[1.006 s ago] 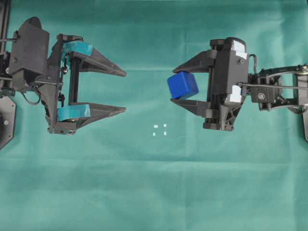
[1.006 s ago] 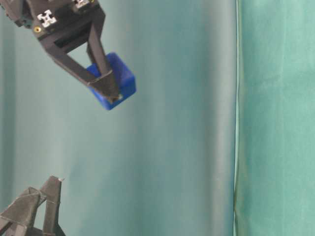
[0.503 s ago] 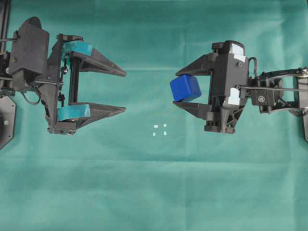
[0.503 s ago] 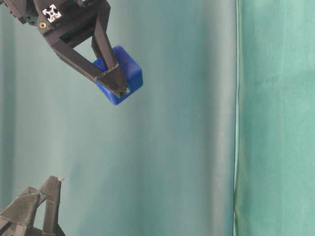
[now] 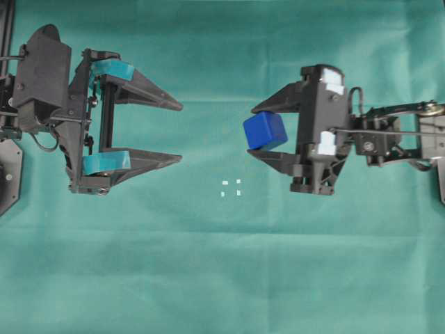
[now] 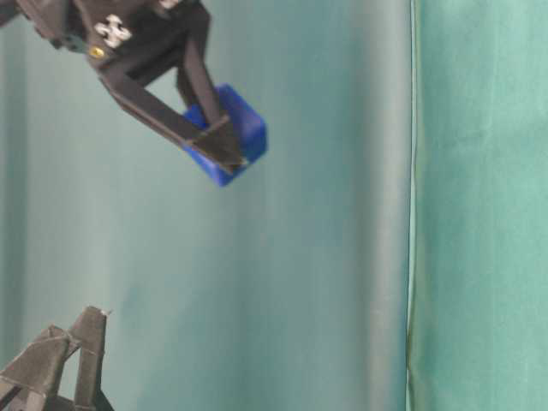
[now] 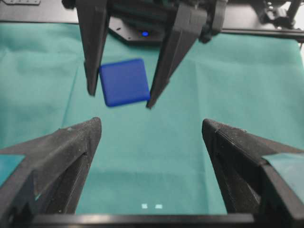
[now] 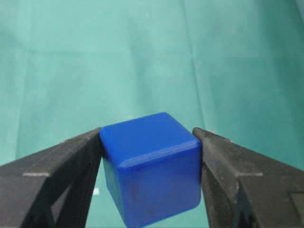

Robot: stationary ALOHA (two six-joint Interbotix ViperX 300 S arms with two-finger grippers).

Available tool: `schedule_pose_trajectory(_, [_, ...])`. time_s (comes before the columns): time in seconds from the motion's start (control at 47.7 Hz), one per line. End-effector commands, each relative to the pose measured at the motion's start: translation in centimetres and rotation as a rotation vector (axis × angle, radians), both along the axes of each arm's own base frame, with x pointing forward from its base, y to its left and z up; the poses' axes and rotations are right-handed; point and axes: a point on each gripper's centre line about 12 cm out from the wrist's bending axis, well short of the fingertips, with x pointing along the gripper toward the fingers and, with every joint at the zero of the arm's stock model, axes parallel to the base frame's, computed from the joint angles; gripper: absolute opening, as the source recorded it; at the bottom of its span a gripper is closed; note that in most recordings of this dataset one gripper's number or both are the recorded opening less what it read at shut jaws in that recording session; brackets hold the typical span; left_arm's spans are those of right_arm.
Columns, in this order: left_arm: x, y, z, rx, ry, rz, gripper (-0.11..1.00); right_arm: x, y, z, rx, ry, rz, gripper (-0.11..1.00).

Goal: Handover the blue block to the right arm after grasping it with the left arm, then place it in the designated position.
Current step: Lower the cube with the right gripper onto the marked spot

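Since a second ago my right gripper (image 5: 259,132) has rolled a little at the wrist and eased toward the middle of the counter (image 5: 222,278), carrying the blue block (image 5: 265,131) with it; in the table-level view the cube now sits further right than it did. My left gripper (image 5: 177,132) has not budged, its teal-taped fingers (image 5: 111,68) spread as wide as they go and holding nothing.

So the handover is behind me, by my reading, and I am in the placing step. The right gripper's plain black fingers (image 8: 57,161) are closed on two opposite faces of the block, which rides clear of the cloth (the table-level view shows open space beneath it) and slightly tilted.

The designated position (image 5: 231,188), four tiny white marks in a square, lies on the green cloth between the two grippers, below and a little left of the block in the overhead view, and nothing sits on it.

Next I would need to carry the block over those marks, square its tilt so a flat face points down, lower until it rests on the cloth, and only then let the jaws part. The square is clearly narrower than the cube.
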Motion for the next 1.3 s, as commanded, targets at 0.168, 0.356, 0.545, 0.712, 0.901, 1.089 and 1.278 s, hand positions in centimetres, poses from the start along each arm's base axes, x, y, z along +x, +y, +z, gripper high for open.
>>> schedule_pose_trajectory(0.168, [0.0,0.0,1.0,0.000,-0.029,0.000,1.00,1.4,0.4,-1.4,0.015,0.007,0.023,0.62])
schedule_pose_trajectory(0.356, [0.0,0.0,0.9,0.000,-0.026,0.000,1.00,2.7,0.7,-3.7,0.046,0.035,0.025,0.62])
schedule_pose_trajectory(0.545, [0.0,0.0,0.9,0.000,-0.026,0.000,1.00,3.7,1.0,-6.1,0.069,0.073,0.029,0.62])
schedule_pose_trajectory(0.712, [0.0,0.0,0.9,0.000,-0.026,0.000,1.00,4.6,1.4,-7.7,0.101,0.071,0.045,0.62])
schedule_pose_trajectory(0.901, [0.0,0.0,1.0,0.000,-0.028,0.000,1.00,5.4,1.8,-9.4,0.126,0.072,0.066,0.62])
schedule_pose_trajectory(1.089, [0.0,0.0,0.9,0.000,-0.026,0.000,1.00,6.4,1.7,-11.1,0.139,0.081,0.075,0.62])
schedule_pose_trajectory(1.278, [0.0,0.0,0.9,0.000,-0.023,0.000,1.00,7.5,1.7,-12.9,0.152,0.091,0.085,0.62])
